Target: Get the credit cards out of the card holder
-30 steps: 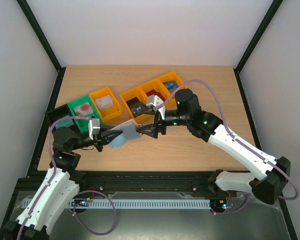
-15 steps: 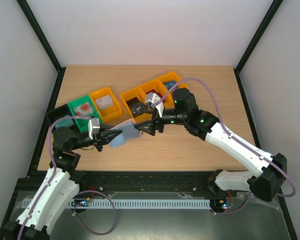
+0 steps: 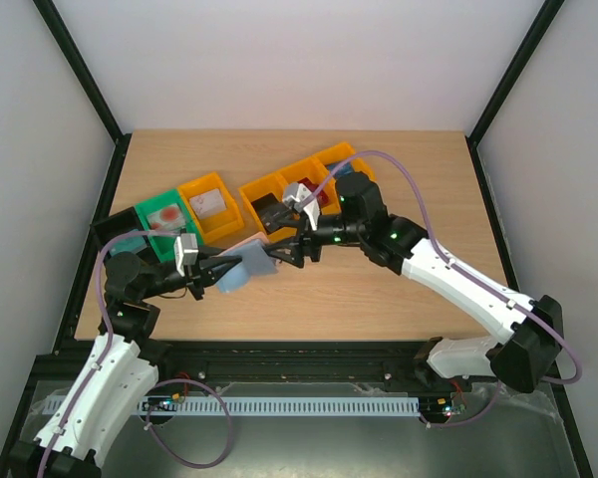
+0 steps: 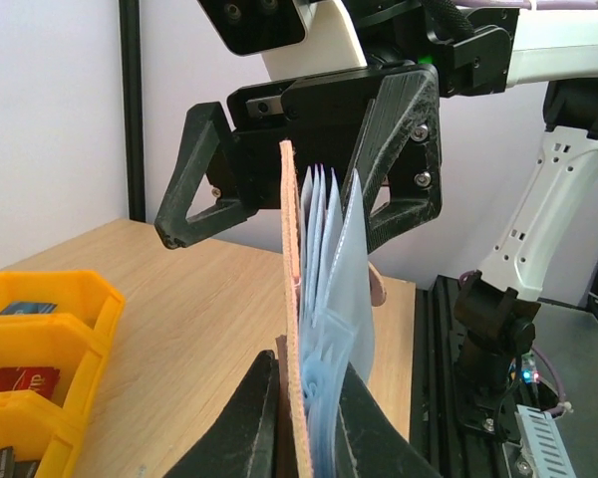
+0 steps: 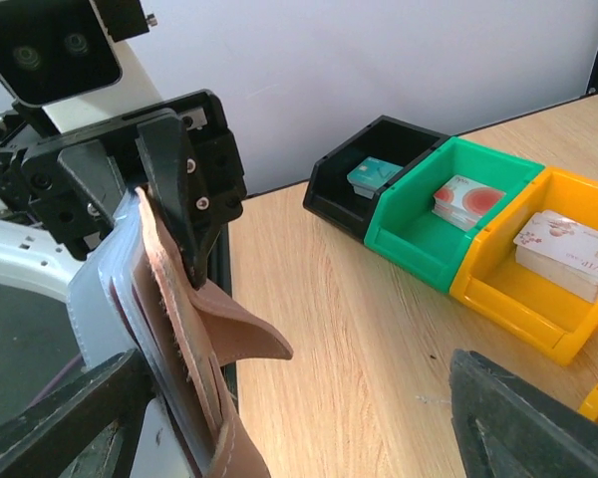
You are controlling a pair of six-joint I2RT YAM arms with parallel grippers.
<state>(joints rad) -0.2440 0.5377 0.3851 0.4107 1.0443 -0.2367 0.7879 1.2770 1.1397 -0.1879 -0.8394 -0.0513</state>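
My left gripper (image 3: 217, 271) is shut on the near end of the card holder (image 3: 247, 263) and holds it on edge above the table. In the left wrist view the card holder (image 4: 291, 299) is edge-on, tan on the left, with light blue sleeves (image 4: 331, 269) fanned to the right between my left gripper's (image 4: 309, 408) fingers. My right gripper (image 3: 282, 255) is open, and the holder's far end stands between its fingers. In the right wrist view the tan holder (image 5: 184, 339) is close to the right gripper's (image 5: 299, 428) left finger (image 5: 60, 428). I see no card clearly in the sleeves.
A black bin (image 3: 120, 235), a green bin (image 3: 164, 221) and a yellow bin (image 3: 209, 204) with cards stand at the back left; they also show in the right wrist view (image 5: 458, 214). Three orange bins (image 3: 304, 179) stand behind the right gripper.
My right gripper has moved left towards the card holder and now straddles its far end. The left gripper and the holder have hardly moved.
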